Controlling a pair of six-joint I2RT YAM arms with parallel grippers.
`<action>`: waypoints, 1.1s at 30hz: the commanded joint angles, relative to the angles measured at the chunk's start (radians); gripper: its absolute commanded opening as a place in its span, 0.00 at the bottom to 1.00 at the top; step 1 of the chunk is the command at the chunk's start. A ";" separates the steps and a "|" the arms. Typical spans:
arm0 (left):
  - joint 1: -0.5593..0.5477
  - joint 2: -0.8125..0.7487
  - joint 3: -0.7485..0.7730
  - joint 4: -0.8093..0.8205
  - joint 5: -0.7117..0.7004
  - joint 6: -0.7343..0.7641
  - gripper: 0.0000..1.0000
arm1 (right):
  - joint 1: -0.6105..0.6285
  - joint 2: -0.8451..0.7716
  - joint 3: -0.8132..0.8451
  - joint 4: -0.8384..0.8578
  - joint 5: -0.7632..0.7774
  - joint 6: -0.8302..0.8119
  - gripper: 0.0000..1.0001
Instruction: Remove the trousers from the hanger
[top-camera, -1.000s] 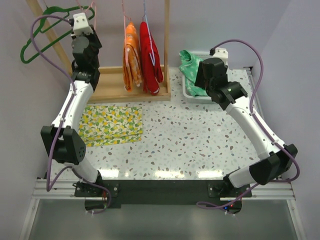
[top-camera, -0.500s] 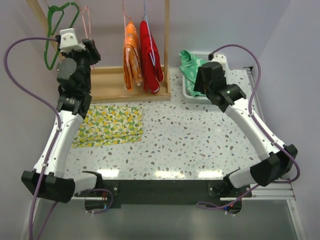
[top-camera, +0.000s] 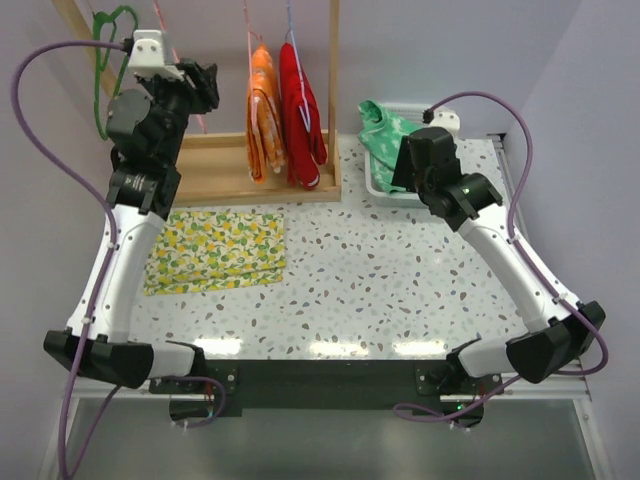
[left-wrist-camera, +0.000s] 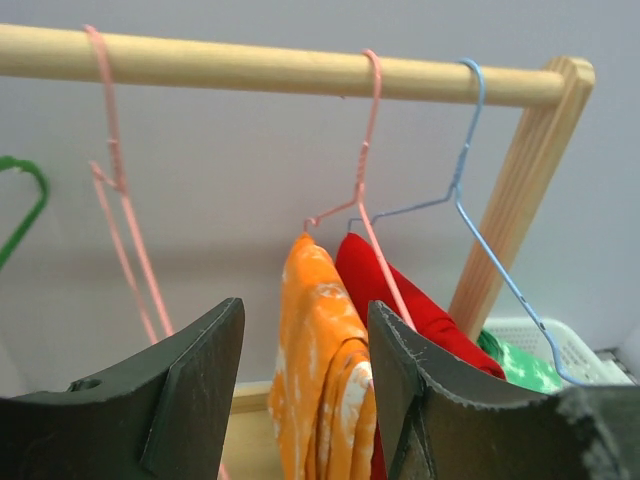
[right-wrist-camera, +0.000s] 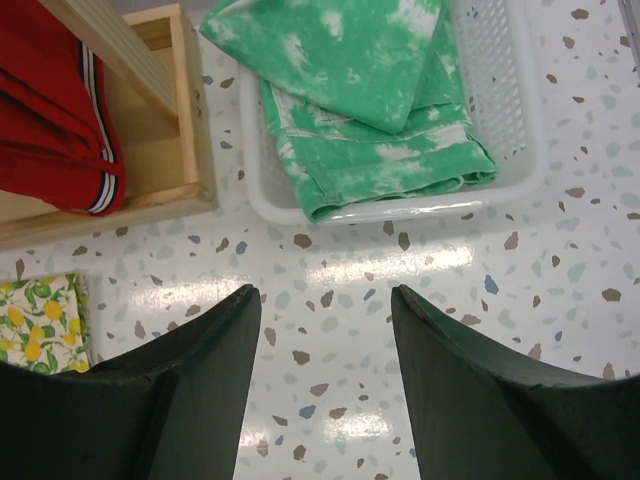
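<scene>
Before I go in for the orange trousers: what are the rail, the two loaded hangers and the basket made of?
Rail: pale bare wood, matte, with faint grain.
Pink hanger and blue hanger: thin bent wire, probably colour-coated metal; the coating itself cannot be judged from here.
Basket: white plastic by the look, with a smooth shiny rim and a perforated wall.

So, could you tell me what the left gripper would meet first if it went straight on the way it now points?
Most likely the orange trousers, hanging right between the open left gripper's fingers in its wrist view; the red trousers hang just beside. Depth is unclear.
</scene>
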 joint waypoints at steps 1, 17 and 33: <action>-0.024 0.095 0.141 -0.100 0.124 -0.030 0.57 | 0.006 -0.053 -0.012 0.001 0.001 0.009 0.59; -0.084 0.364 0.364 -0.104 0.094 -0.083 0.56 | 0.006 -0.069 -0.047 0.004 0.030 0.003 0.59; -0.113 0.603 0.727 -0.356 -0.181 -0.105 0.47 | 0.005 -0.064 -0.066 0.016 0.057 -0.009 0.59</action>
